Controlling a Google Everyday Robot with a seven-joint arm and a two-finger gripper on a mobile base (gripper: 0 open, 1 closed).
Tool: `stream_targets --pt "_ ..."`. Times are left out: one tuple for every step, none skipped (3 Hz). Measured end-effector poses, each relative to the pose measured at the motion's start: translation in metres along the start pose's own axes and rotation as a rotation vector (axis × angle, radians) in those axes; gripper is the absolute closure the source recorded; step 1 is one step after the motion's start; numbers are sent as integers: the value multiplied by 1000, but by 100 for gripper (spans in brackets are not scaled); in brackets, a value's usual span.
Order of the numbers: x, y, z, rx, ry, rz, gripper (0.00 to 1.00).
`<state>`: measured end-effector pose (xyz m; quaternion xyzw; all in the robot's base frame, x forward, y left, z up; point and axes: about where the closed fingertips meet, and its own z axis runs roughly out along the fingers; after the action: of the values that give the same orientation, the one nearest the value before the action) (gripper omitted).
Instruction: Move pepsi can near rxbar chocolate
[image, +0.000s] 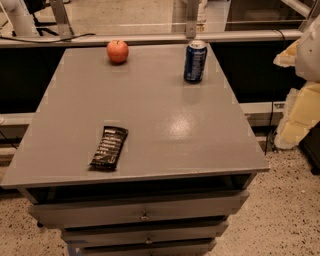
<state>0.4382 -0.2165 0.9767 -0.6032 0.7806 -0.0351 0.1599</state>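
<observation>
Grey tabletop (150, 115): the pepsi can (195, 61) stands upright at the far right, well apart from the rxbar chocolate (109, 147) lying near the front left edge. The gripper is at the right edge of the view, fully open. The pale shape (311, 50) at right is the gripper. Risk: an off-centre grasp tips the can, and a careless set-down nudges the bar over the edge.
</observation>
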Motion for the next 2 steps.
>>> stream_targets --pt "0 0 0 0 0 0 0" --pt "-1 -3 3 7 -18 14 0"
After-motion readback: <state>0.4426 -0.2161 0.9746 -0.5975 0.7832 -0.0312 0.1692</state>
